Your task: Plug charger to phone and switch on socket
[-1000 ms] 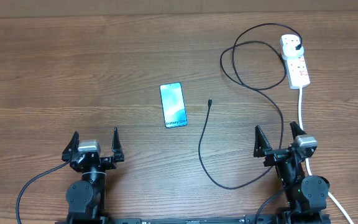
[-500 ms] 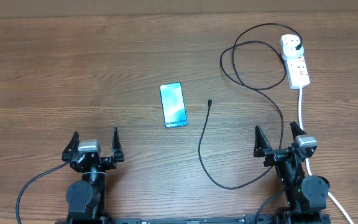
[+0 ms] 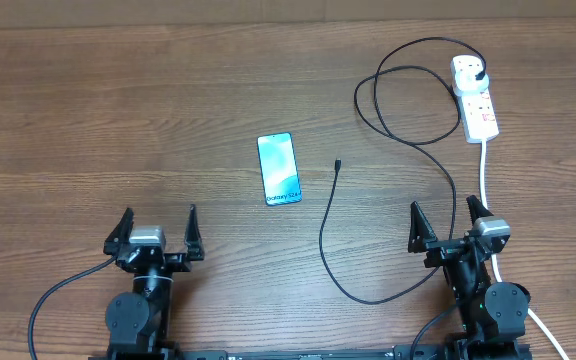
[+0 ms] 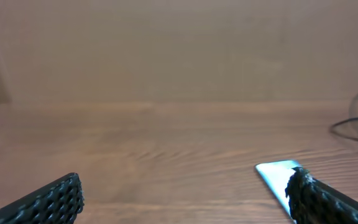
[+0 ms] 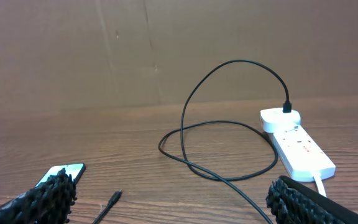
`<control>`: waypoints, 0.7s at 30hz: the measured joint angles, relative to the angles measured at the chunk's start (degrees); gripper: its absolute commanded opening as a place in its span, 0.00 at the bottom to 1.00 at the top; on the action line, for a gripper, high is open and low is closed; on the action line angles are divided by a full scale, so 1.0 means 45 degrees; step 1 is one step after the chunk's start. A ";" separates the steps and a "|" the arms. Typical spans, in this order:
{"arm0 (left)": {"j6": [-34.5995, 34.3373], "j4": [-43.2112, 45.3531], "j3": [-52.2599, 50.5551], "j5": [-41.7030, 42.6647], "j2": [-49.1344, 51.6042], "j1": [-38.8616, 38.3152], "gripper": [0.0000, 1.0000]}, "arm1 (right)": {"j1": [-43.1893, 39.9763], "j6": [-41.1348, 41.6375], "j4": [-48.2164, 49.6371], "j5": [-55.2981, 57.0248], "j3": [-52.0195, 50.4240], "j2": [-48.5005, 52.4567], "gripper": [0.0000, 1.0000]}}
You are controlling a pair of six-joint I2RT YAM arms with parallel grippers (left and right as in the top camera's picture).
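The phone (image 3: 279, 168) lies flat mid-table, cyan screen up; it also shows in the left wrist view (image 4: 273, 175) and the right wrist view (image 5: 61, 173). The charger cable (image 3: 340, 245) loops across the table, its connector tip (image 3: 337, 165) lying just right of the phone, its black plug (image 3: 481, 72) seated in the white socket block (image 3: 474, 97) at the far right. The tip shows in the right wrist view (image 5: 113, 198), as does the socket (image 5: 297, 147). My left gripper (image 3: 156, 228) is open and empty near the front left. My right gripper (image 3: 445, 220) is open and empty at the front right.
The socket's thick white lead (image 3: 486, 185) runs from the block toward the front, passing beside my right arm. A brown cardboard wall (image 5: 166, 50) stands behind the wooden table (image 3: 118, 120).
My left gripper has shifted slightly to the right. The right arm, phone and cable have not moved.
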 measured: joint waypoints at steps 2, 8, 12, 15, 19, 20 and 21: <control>-0.0087 0.0165 0.0000 0.0437 0.0000 0.0000 1.00 | 0.0000 0.0005 0.0015 0.0005 0.0000 0.0000 1.00; -0.0899 0.0126 0.0015 0.1054 0.0000 0.0000 1.00 | 0.0000 0.0005 0.0005 0.0000 0.0000 0.0000 1.00; -0.1083 -0.0899 0.0529 0.1161 0.0005 0.0000 1.00 | 0.0000 0.0005 0.0005 0.0000 0.0000 0.0000 1.00; -0.0991 -0.2059 0.1554 0.1209 0.0131 0.0000 1.00 | 0.0000 0.0005 0.0005 0.0010 0.0000 0.0000 1.00; -0.0714 -0.4022 0.4036 0.1258 0.1375 0.0000 0.99 | 0.0000 0.0000 0.0010 0.0000 0.0000 0.0000 1.00; -0.0646 -0.4503 0.4755 0.1316 0.1889 0.0000 0.99 | 0.0000 0.0010 0.0010 0.0000 0.0000 0.0000 1.00; -0.0515 -0.5042 0.5464 0.1462 0.2409 0.0000 0.99 | 0.0000 0.0000 0.0015 0.0005 0.0000 0.0000 1.00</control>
